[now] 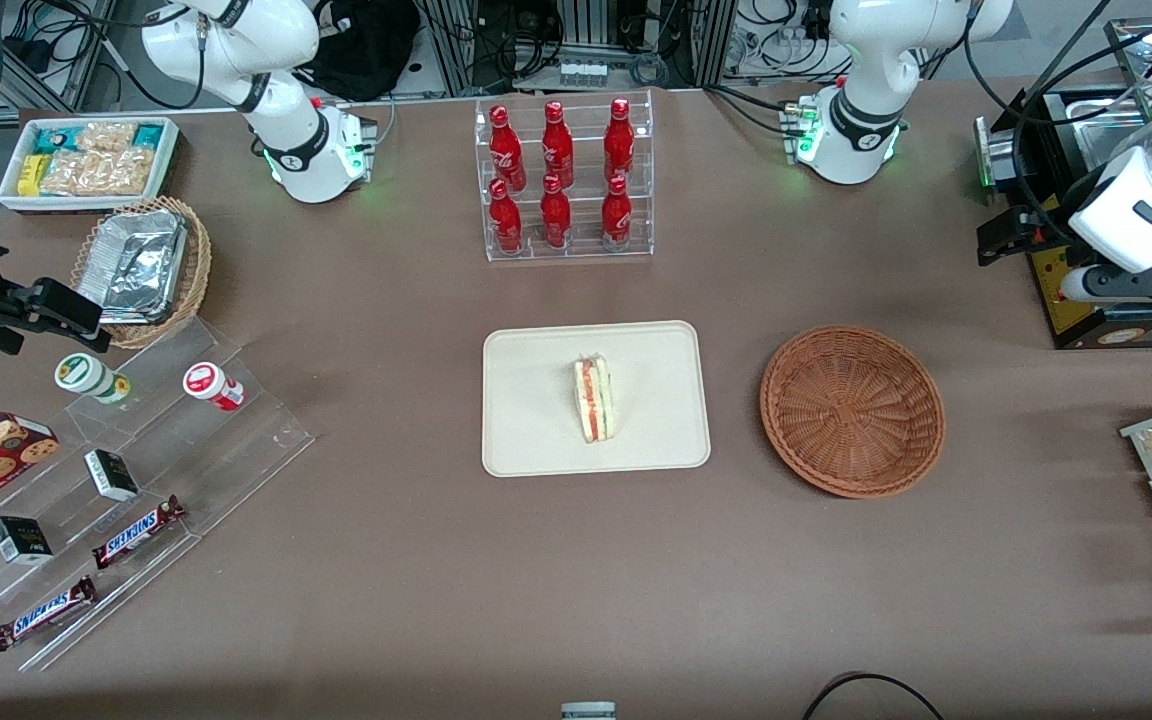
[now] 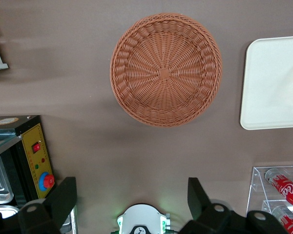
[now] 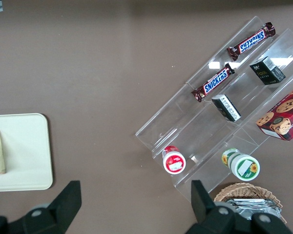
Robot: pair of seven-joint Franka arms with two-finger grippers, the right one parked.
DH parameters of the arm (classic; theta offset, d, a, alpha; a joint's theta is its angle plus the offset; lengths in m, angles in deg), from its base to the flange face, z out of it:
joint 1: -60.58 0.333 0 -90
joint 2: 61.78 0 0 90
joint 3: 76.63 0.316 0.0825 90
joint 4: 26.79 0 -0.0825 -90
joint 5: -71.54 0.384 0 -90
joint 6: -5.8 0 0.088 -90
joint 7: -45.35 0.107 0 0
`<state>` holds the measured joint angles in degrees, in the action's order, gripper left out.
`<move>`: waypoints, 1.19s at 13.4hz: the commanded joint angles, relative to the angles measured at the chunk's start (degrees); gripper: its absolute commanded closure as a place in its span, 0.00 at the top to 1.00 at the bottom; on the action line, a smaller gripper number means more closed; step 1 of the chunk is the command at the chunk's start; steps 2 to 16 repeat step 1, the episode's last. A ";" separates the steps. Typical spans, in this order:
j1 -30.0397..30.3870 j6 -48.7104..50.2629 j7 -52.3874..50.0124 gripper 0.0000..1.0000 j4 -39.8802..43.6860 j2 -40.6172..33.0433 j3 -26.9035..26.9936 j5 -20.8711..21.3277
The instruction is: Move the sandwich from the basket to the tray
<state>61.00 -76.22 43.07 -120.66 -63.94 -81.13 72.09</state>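
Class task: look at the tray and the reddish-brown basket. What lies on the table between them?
Nothing: between the tray and the basket only bare brown tablecloth shows, in the front and left wrist views. The claw hangs open, high above the table.

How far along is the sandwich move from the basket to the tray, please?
It looks done: the sandwich lies on the tray, and the basket is empty. Nothing is in hand; the pincer is open, raised above the table near the working arm's end. Nothing appears left.
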 commanded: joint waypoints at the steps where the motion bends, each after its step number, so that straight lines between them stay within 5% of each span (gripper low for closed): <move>1: 0.98 -1.65 0.88 1.00 0.27 -0.47 -0.68 0.68; 16: 0.98 -1.65 0.88 1.00 0.27 -0.47 -0.68 0.68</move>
